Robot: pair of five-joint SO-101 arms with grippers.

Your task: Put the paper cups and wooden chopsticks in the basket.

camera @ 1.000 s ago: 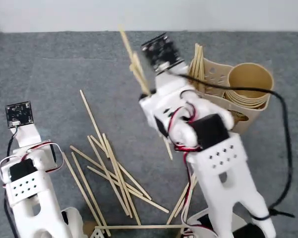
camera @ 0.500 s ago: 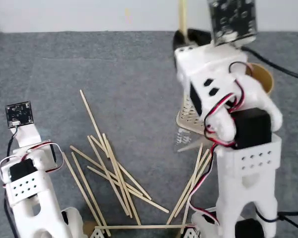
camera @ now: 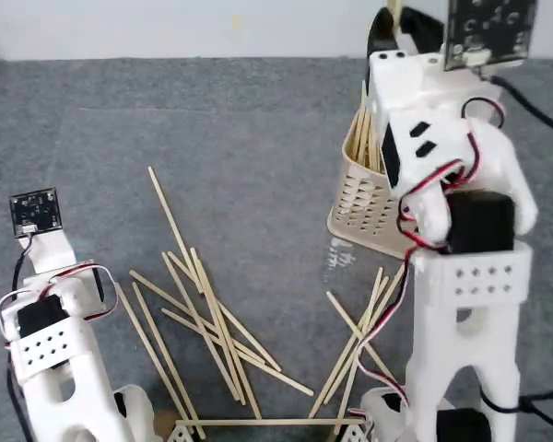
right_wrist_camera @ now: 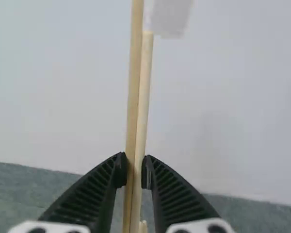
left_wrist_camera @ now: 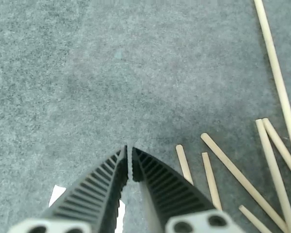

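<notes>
- Wood is pinched in the right gripper (right_wrist_camera: 134,167): two wooden chopsticks (right_wrist_camera: 137,97) stand upright side by side between its clenched jaws and rise well past the fingertips.
- Just beneath that claw stands the basket (camera: 364,207), with several sticks already leaning inside it. The held pair looks poised above it.
- The sticks appear light, stiff and smooth. A firm pinch near mid-length would likely keep them from pivoting or sliding, though two held together may scissor apart when let go.
- Farther out, toward the other arm, loose chopsticks (camera: 207,322) lie scattered and crossing on the grey mat (camera: 258,120).
- The left gripper (left_wrist_camera: 130,155) is closed on nothing, low over the mat, with a few stick ends just beside it.
</notes>
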